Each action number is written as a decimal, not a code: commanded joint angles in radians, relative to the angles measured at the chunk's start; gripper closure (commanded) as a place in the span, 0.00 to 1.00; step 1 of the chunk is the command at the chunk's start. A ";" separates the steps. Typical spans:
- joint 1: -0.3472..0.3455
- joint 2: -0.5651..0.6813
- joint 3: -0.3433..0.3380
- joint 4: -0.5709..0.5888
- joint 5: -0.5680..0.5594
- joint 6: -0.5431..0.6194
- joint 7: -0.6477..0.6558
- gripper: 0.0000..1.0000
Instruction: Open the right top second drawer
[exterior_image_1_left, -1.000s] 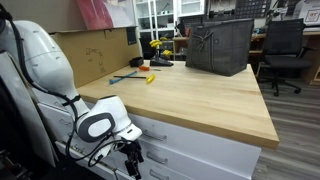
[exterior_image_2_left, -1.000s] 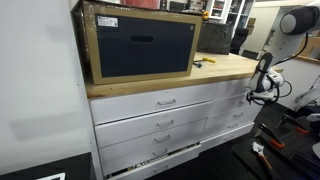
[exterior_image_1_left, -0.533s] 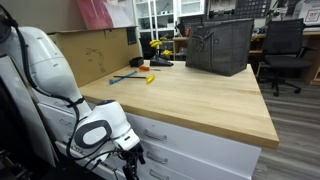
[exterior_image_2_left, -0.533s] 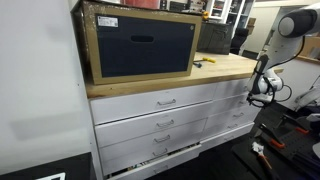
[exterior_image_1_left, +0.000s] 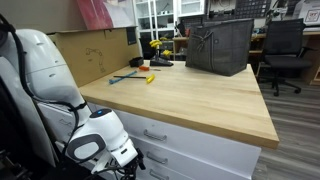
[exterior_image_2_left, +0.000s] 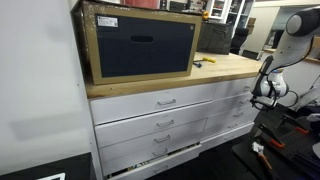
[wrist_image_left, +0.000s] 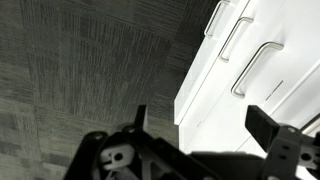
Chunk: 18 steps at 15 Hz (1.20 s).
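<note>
My gripper (wrist_image_left: 205, 128) is open and empty in the wrist view, its two dark fingers wide apart. It hangs low over grey carpet, a short way off a white cabinet corner. Beyond it is a column of white drawer fronts with curved silver bar handles (wrist_image_left: 258, 68). In an exterior view the second drawer front from the top (exterior_image_1_left: 190, 162) sits shut under the wooden top, just right of my white wrist (exterior_image_1_left: 95, 145). The fingers are hidden there. I cannot tell which handle in the wrist view belongs to that drawer.
A dark mesh box (exterior_image_1_left: 218, 45) and small tools (exterior_image_1_left: 140, 72) lie on the wooden top (exterior_image_1_left: 190, 95). In an exterior view a framed box (exterior_image_2_left: 140, 45) stands over wide drawers (exterior_image_2_left: 165, 122), with my arm (exterior_image_2_left: 265, 90) at the cabinet's far right end. An office chair (exterior_image_1_left: 285, 50) stands behind.
My wrist has sunk lower and drawn a little away from the drawer fronts. The drawers have not moved.
</note>
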 joint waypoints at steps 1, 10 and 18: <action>-0.064 -0.084 0.066 -0.042 0.028 0.010 -0.077 0.00; -0.120 -0.054 0.137 0.056 0.065 0.012 -0.061 0.00; -0.283 0.048 0.232 0.251 0.087 -0.016 -0.064 0.00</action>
